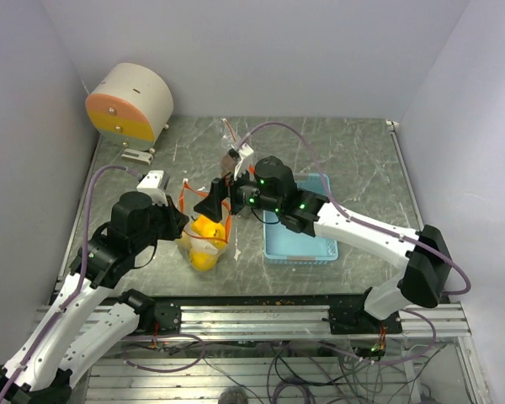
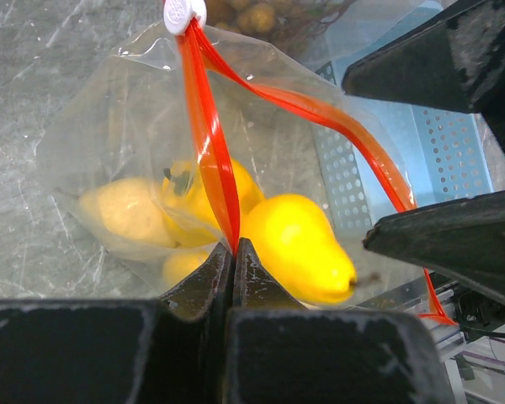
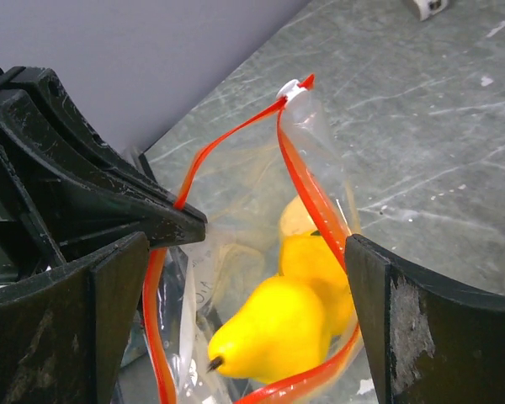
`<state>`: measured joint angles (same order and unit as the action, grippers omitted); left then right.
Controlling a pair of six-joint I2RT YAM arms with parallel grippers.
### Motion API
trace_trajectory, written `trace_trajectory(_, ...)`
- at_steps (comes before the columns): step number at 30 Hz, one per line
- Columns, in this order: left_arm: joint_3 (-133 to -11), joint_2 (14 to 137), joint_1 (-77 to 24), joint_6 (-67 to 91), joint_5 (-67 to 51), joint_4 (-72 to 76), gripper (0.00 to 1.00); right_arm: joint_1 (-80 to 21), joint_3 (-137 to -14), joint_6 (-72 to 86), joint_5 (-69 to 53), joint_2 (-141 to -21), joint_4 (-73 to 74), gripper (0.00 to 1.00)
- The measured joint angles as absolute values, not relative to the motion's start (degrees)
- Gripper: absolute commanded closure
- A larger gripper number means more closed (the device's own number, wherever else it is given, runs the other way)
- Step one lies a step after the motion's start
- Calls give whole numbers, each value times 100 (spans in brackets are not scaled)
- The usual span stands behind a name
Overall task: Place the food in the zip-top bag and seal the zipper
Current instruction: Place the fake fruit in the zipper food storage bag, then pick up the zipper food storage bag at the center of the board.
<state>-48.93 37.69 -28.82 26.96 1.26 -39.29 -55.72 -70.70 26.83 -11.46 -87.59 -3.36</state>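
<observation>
Several yellow fruits (image 2: 299, 244) sit inside the bag (image 2: 109, 118): one pear-shaped with a dark stem tip, the others rounder and paler. Bag is clear plastic with a red zipper (image 2: 206, 143), white slider (image 2: 183, 13) at the far end, mouth gaping. It stands on the worktop (image 1: 353, 160) just beside the blue tray (image 1: 299, 248). Grip: left hand (image 2: 234, 248) clenched on the zipper strip; right hand (image 3: 246, 252) released, fingers spread astride the bag mouth. Small brown balls (image 2: 261, 15) lie beyond the bag.
</observation>
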Motion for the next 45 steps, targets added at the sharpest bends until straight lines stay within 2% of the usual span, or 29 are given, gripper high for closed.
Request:
trace_trajectory(5, -4893, 3782, -2882, 2700, 123, -3927, 93, -5592, -7094, 2453, -637, -8471, -47, 0)
trace_trajectory(7, -4893, 3774, -2882, 2703, 121, -3918, 93, -5596, -7260, 2370, -303, -8418, 202, 4)
trace_trajectory(9, -4890, 3754, -2882, 2727, 115, -3881, 93, -5596, -7546, 2285, 21, -8458, 493, 13)
trace_trajectory(11, -4890, 3715, -2882, 2749, 95, -3854, 93, -5594, -7870, 2213, 266, -8582, 735, 35)
trace_trajectory(12, -4890, 3691, -2882, 2755, 84, -3844, 93, -5594, -7985, 2169, 329, -8654, 797, 42)
trace_trajectory(13, -4890, 3669, -2882, 2766, 80, -3835, 93, -5594, -8086, 2134, 377, -8737, 838, 45)
trace_trajectory(16, -4890, 3621, -2882, 2788, 73, -3830, 93, -5594, -8176, 2045, 360, -8980, 873, 45)
trace_trajectory(19, -4890, 3555, -2882, 2792, 58, -3826, 93, -5594, -8178, 1935, 152, -9220, 893, 37)
trace_trajectory(23, -4890, 3483, -2882, 2799, 43, -3822, 93, -5594, -8228, 1876, -139, -9421, 906, 33)
trace_trajectory(36, -4790, 3514, -2882, 2864, 38, -3660, 93, -5594, -8289, 2443, -134, -9220, 631, 32)
trace_trajectory(45, -4668, 3656, -2882, 2921, -8, -3400, 93, -5618, -8687, 3026, 75, -9745, 685, 32)
